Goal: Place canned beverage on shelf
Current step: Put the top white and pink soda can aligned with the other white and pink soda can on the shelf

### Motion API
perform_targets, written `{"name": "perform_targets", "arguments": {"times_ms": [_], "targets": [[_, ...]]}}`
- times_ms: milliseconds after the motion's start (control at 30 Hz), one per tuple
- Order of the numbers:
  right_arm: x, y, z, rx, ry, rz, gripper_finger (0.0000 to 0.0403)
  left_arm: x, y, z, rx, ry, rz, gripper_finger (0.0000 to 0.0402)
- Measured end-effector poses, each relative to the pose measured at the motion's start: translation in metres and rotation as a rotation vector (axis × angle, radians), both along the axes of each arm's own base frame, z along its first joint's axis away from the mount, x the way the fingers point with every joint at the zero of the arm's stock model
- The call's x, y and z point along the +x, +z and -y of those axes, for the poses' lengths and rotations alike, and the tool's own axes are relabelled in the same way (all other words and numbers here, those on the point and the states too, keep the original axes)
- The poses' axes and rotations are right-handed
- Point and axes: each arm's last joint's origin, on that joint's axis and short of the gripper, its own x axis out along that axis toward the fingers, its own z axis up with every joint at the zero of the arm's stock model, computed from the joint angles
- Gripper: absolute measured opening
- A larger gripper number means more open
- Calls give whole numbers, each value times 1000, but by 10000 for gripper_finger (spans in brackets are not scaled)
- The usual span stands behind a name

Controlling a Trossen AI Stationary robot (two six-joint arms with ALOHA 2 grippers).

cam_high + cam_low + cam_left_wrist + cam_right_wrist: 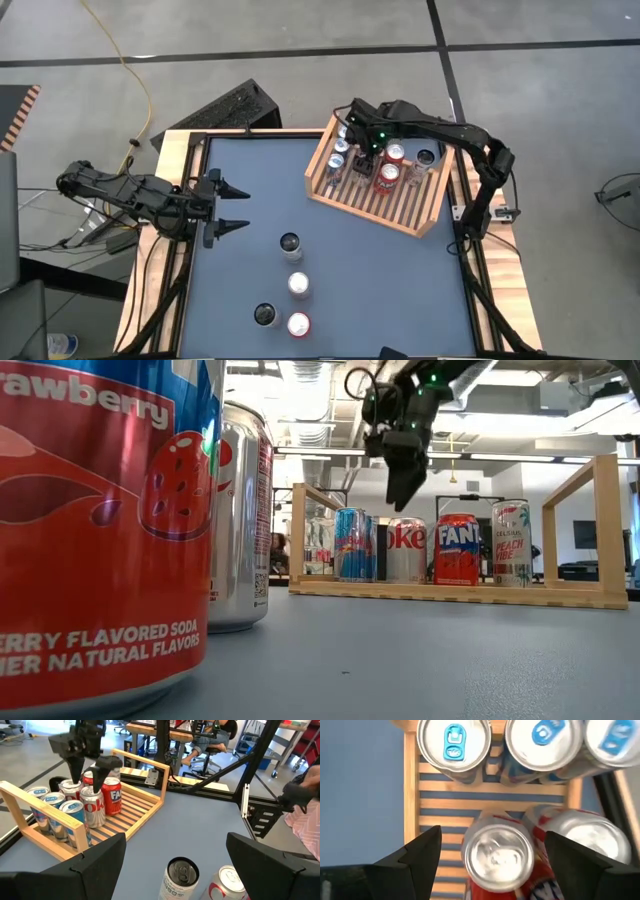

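Right gripper (362,150), jaws wide above a silver Diet Coke can (498,854) in the light wooden slatted shelf (400,215) — best lifted straight up, clear of neighbouring cans.

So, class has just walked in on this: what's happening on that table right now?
A two-armed robot is stocking cans into a wooden shelf. The right gripper hangs open just above a silver Diet Coke can standing upright in the shelf, beside other upright cans; it grips nothing. The left gripper waits open over the table's left side. Four cans stand on the blue table, not yet shelved.
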Motion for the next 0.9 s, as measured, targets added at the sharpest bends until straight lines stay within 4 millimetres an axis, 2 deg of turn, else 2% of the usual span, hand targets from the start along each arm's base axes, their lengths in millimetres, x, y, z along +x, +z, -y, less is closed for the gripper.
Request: {"name": "perform_targets", "arguments": {"times_ms": [200,300,400,533,700,833,900], "targets": [[-3,46,-16,-62,13,-55,320,0,0,0,-2,0,0,334],[-1,57,-33,-137,26,-95,299,0,0,0,-13,2,1,334],[2,51,-55,-159,79,-115,258,0,0,0,-20,-5,1,334],[3,33,-88,-148,144,-69,179,0,0,1,-39,-41,-2,334],[0,24,-140,6,157,162,106,0,0,4,-51,-115,-7,334],[19,21,-196,17,301,361,76,2,-1,8,-27,-168,-18,334],[28,25,-219,13,395,459,69,5,-3,10,-10,-175,-27,334]]}}
